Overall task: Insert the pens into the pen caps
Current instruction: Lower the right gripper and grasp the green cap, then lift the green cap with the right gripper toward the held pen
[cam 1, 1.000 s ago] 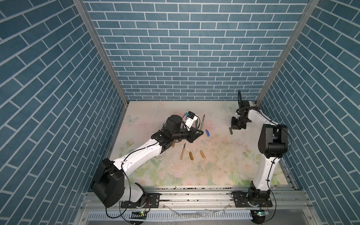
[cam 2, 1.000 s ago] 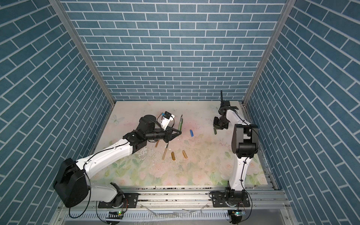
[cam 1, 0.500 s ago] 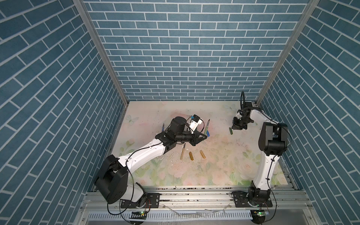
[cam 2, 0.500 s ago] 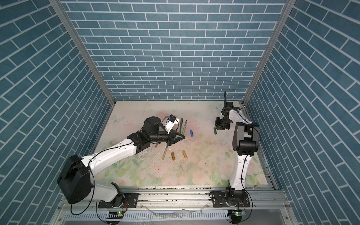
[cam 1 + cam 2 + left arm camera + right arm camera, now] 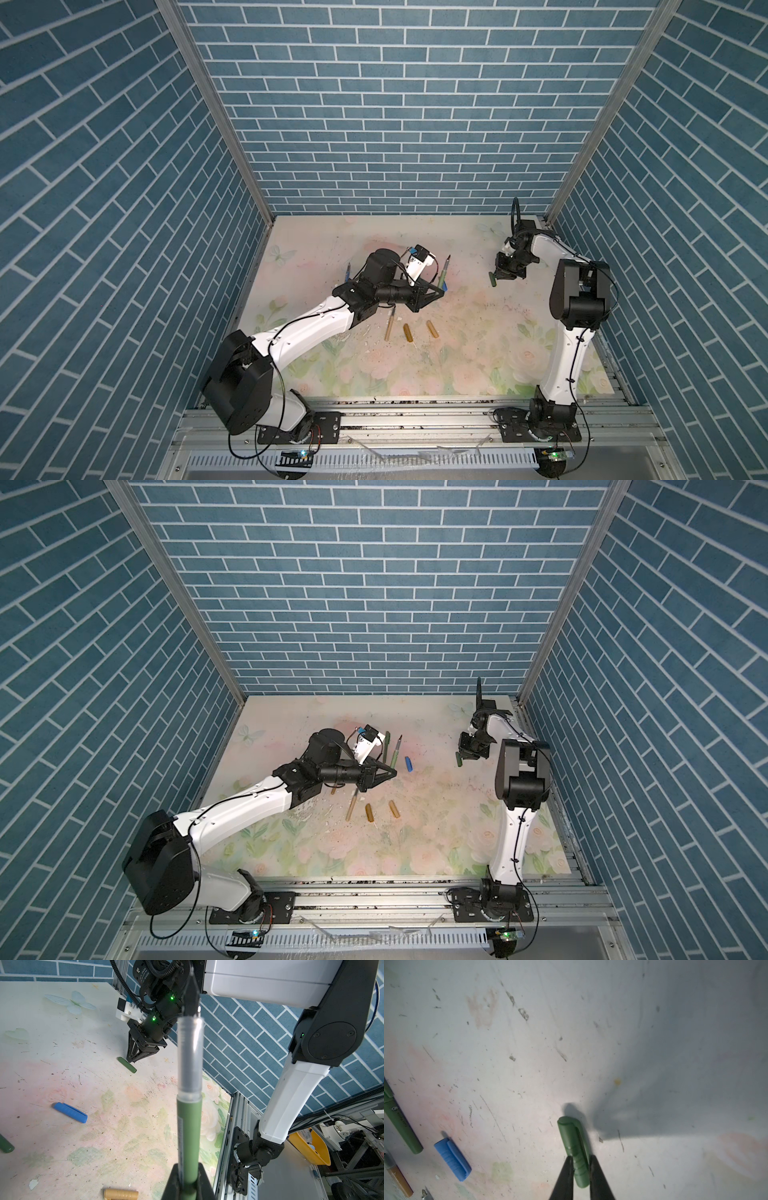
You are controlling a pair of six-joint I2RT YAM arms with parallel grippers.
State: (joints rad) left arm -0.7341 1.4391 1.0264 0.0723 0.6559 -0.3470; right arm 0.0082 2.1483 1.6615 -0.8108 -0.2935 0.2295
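My left gripper is shut on a dark green pen, which it holds above the mat with the dark tip pointing up and toward the back wall. My right gripper is part open around a dark green pen cap at the far right, close to the mat; whether the cap is off the mat I cannot tell. A blue cap lies between the two grippers. Two amber caps lie nearer the front.
A second green pen lies beside the left wrist camera. A golden-brown pen lies left of the amber caps, another half under the left arm. A blue pen lies at the far left. The floral mat ends at brick walls.
The left arm has carried the green pen to the right, toward the blue cap. The right gripper has stayed at the green cap and is still part open around it.
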